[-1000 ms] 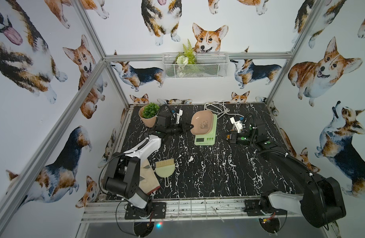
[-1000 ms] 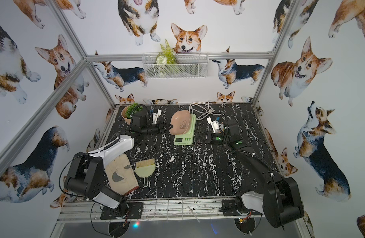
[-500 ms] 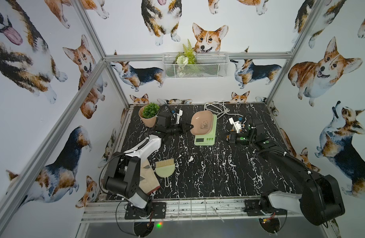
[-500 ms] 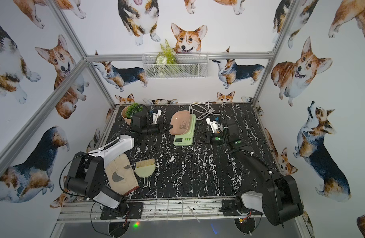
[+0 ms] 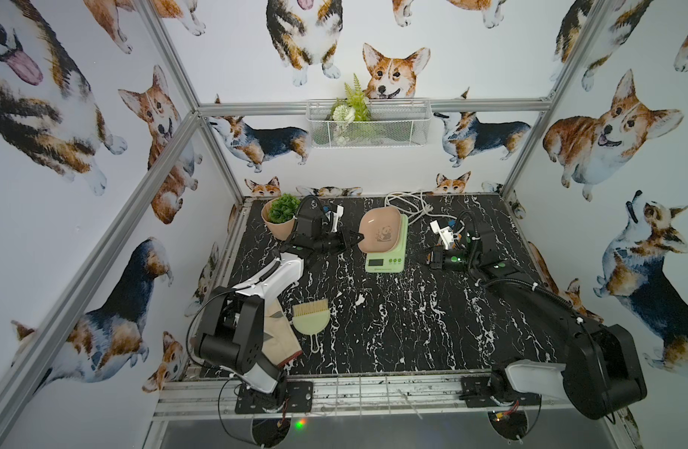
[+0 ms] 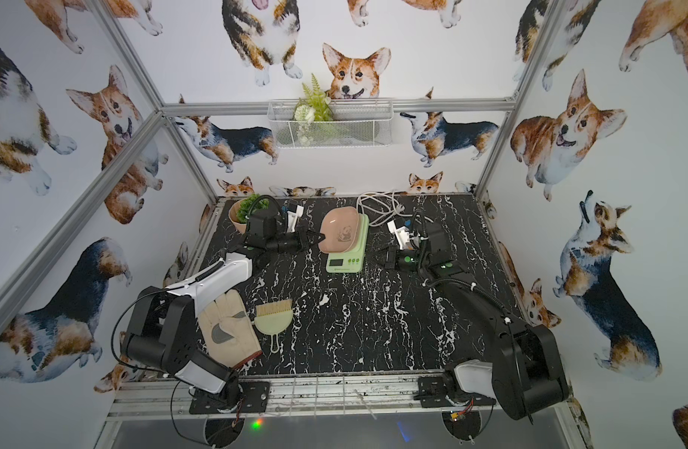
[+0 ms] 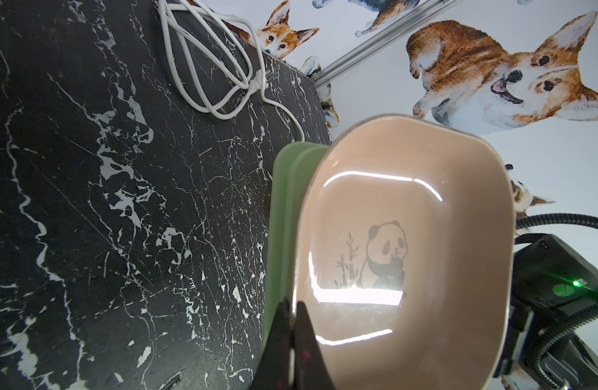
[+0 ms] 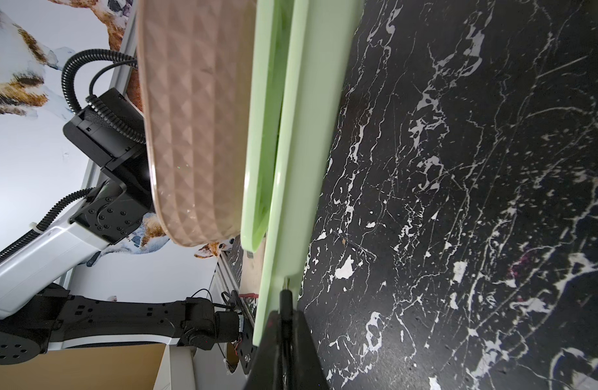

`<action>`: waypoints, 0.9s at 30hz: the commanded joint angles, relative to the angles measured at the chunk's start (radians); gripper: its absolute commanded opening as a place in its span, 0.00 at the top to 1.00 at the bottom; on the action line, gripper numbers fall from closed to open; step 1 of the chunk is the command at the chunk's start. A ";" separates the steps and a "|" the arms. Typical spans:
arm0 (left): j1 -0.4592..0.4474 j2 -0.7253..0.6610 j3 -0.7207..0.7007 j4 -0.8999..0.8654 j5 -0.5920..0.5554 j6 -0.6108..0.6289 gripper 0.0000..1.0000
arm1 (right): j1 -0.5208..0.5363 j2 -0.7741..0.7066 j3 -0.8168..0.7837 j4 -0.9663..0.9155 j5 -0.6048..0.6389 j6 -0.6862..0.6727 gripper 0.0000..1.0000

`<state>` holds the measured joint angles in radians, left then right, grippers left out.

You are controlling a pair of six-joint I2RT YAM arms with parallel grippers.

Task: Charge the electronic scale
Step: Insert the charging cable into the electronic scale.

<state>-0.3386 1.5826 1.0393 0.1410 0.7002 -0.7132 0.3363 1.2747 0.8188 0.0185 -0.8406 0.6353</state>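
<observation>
- Black tabletop (image 5: 412, 322) with white marble veins, enclosed by white walls covered in cartoon corgis and framed by aluminium rails.
- On the back wall hangs a white wire basket (image 5: 367, 124) with a green fern in it.
- Toward the back of the table, about midway across, stands the electronic scale (image 5: 385, 261). It is pale green, and its dark display faces the near edge.
- On top of it sits its pink tray (image 5: 379, 233), a rounded square with a panda picture. The tray overhangs the base on the left arm's side.
- The left gripper (image 7: 292, 314) reaches in from that side, its two dark fingers pinched together on the thin rim of the tray.
- The right gripper (image 8: 286, 317) comes in low from the opposite side, fingers closed. A slim dark piece (image 8: 286, 299) sticks out between them, and its tip meets the side edge of the green base. I cannot tell what this piece is.
- Behind the scale lies a loosely coiled white cable (image 5: 406, 202).
- A small potted plant (image 5: 282, 217) stands in the back corner beside the left arm.
- Near the front, by the left arm's base, lie a beige work glove (image 6: 228, 330) and, just beside it, a small green hand brush (image 5: 310, 318).
</observation>
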 commanded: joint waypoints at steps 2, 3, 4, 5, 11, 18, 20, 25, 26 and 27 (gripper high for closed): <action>0.000 -0.013 0.013 0.040 0.035 0.000 1.00 | 0.004 0.019 0.016 -0.023 -0.020 0.012 1.00; 0.000 -0.012 0.014 0.040 0.035 0.000 1.00 | 0.004 0.022 0.021 -0.032 -0.021 0.012 1.00; 0.000 -0.012 0.015 0.038 0.035 0.003 1.00 | 0.006 0.025 0.024 -0.041 -0.025 0.011 1.00; 0.000 -0.013 0.015 0.035 0.033 0.004 1.00 | 0.008 0.028 0.029 -0.053 -0.025 0.012 1.00; 0.000 -0.028 0.009 0.033 0.033 0.026 1.00 | 0.008 0.063 0.047 -0.088 -0.028 0.026 1.00; -0.002 -0.055 -0.005 0.039 0.037 0.060 1.00 | 0.008 0.083 0.062 -0.087 -0.021 0.042 1.00; -0.002 -0.059 -0.009 0.048 0.041 0.058 1.00 | 0.009 0.081 0.059 -0.071 -0.024 0.051 1.00; -0.004 -0.059 -0.016 0.067 0.043 0.042 1.00 | 0.015 0.071 0.050 -0.038 -0.012 0.052 1.00; -0.005 -0.061 -0.016 0.070 0.043 0.037 1.00 | 0.017 0.069 0.047 -0.029 -0.009 0.052 1.00; -0.004 -0.061 -0.018 0.080 0.045 0.032 1.00 | 0.019 0.066 0.042 -0.017 -0.010 0.052 1.00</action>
<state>-0.3389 1.5330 1.0206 0.1215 0.6575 -0.6407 0.3473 1.3476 0.8696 -0.0544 -0.8673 0.6785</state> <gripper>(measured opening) 0.063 0.071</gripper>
